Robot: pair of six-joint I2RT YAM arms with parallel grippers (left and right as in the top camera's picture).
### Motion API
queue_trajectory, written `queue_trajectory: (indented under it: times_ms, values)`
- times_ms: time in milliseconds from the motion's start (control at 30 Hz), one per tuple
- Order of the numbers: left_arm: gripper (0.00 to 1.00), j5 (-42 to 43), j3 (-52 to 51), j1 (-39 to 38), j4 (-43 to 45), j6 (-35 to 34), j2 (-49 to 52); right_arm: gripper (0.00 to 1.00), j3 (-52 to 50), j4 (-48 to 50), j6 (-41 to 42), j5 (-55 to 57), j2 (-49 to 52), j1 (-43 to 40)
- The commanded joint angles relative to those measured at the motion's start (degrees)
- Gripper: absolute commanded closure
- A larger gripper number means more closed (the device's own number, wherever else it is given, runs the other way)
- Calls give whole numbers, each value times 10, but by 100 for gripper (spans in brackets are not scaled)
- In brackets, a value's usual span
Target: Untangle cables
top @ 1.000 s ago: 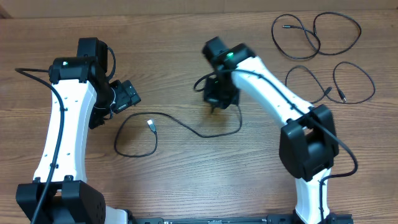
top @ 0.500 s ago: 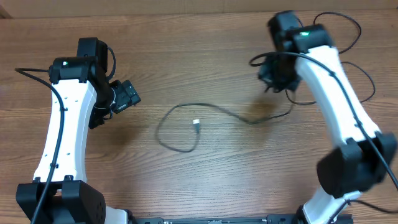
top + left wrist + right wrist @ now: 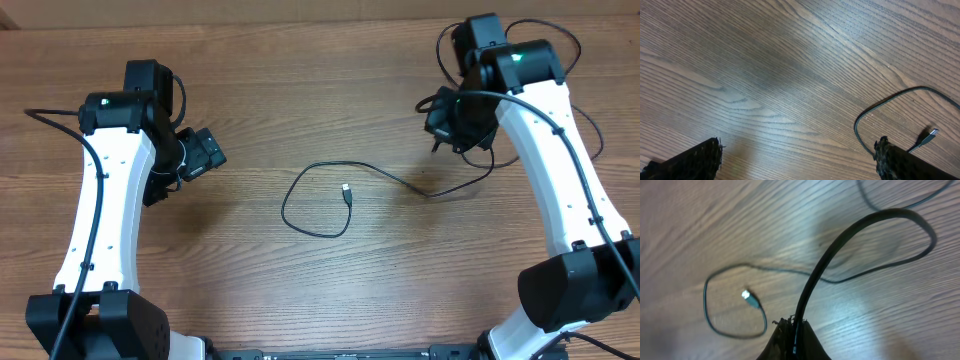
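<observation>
my right hand point(image 3: 452, 128) is pinched shut on a thin black cable point(image 3: 815, 275), raised off the tabletop point(image 3: 300, 80) at the far right. the cable trails left across the wood into a loose loop near the middle, with its silvery plug point(image 3: 346, 190) lying inside. my left hand point(image 3: 205, 157) hangs wide open, holding nothing.

Far cables point(image 3: 550, 22) partly behind right arm point(image 3: 560, 150), plug point(image 3: 751, 298) of centre cable point(image 3: 735, 267) blurred, left gripper point(image 3: 799, 150) fingers point(image 3: 690, 160) cropped at bottom edge
</observation>
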Motion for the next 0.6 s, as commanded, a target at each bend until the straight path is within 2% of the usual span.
queue_trajectory:
  times_ms: [0, 167, 567]
  values:
    - [1, -8, 5, 0, 3, 15, 5, 96, 9, -5, -21, -26, -13, 30]
    - [0, -8, 4, -1, 3, 15, 5, 96, -9, 2, 14, -26, -12, 69]
    - [0, -8, 4, -1, 3, 15, 5, 92, -103, 93, 78, -28, -12, 151]
